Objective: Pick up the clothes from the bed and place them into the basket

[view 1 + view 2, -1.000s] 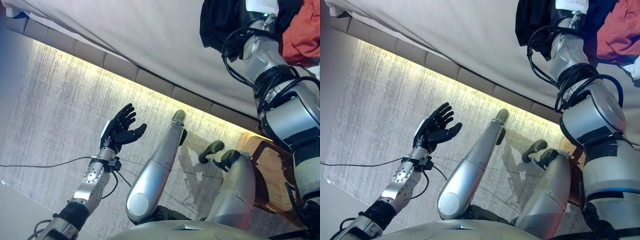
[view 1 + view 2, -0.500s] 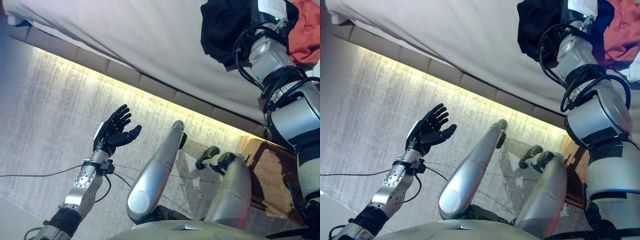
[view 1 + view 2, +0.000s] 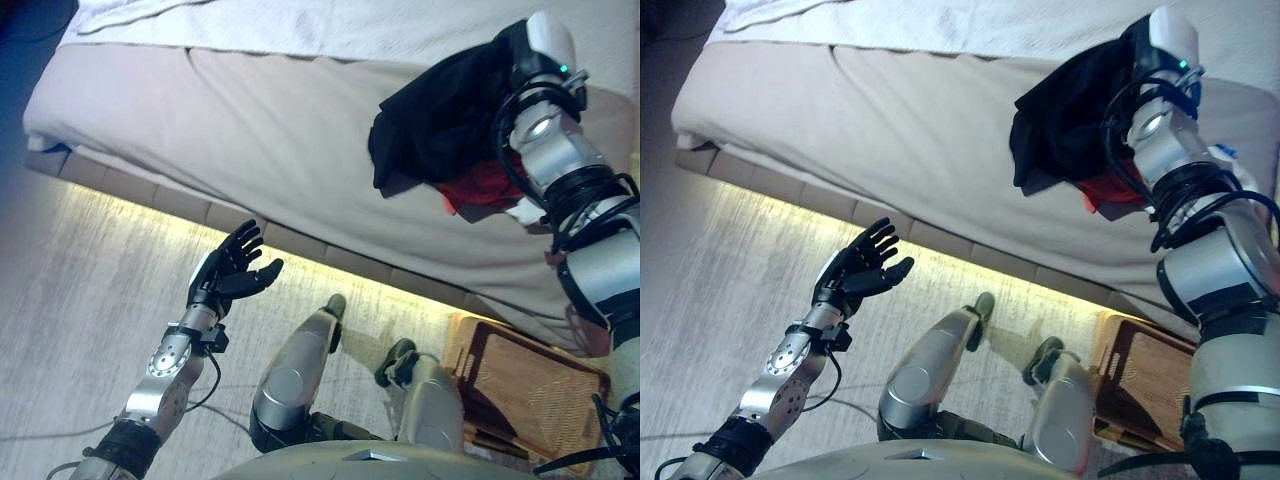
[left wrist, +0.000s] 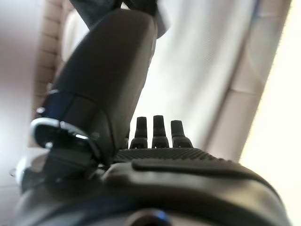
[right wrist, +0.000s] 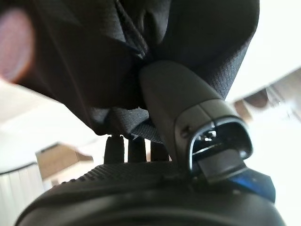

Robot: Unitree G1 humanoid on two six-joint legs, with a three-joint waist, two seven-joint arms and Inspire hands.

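Note:
My right hand [image 3: 522, 62] is shut on a black garment [image 3: 432, 125], which hangs from it above the bed [image 3: 250, 130]. In the right wrist view the thumb [image 5: 171, 101] presses into the black cloth [image 5: 94, 61], with the fingers curled beneath it. A red garment [image 3: 480, 190] lies on the bed under the black one, next to a bit of white cloth [image 3: 525, 212]. The wicker basket [image 3: 530, 385] stands on the floor by the bed at the lower right. My left hand [image 3: 228, 272] is open and empty over the floor, also seen in the left wrist view [image 4: 155, 134].
A white blanket [image 3: 220, 12] lies along the far side of the bed. A lit strip runs under the bed's padded base [image 3: 130, 185]. A pale carpet [image 3: 70, 300] covers the floor on the left.
The camera has shifted, bringing more of the bed into view. My right hand has lifted the black garment, which now hangs over the red one. The left hand stays open.

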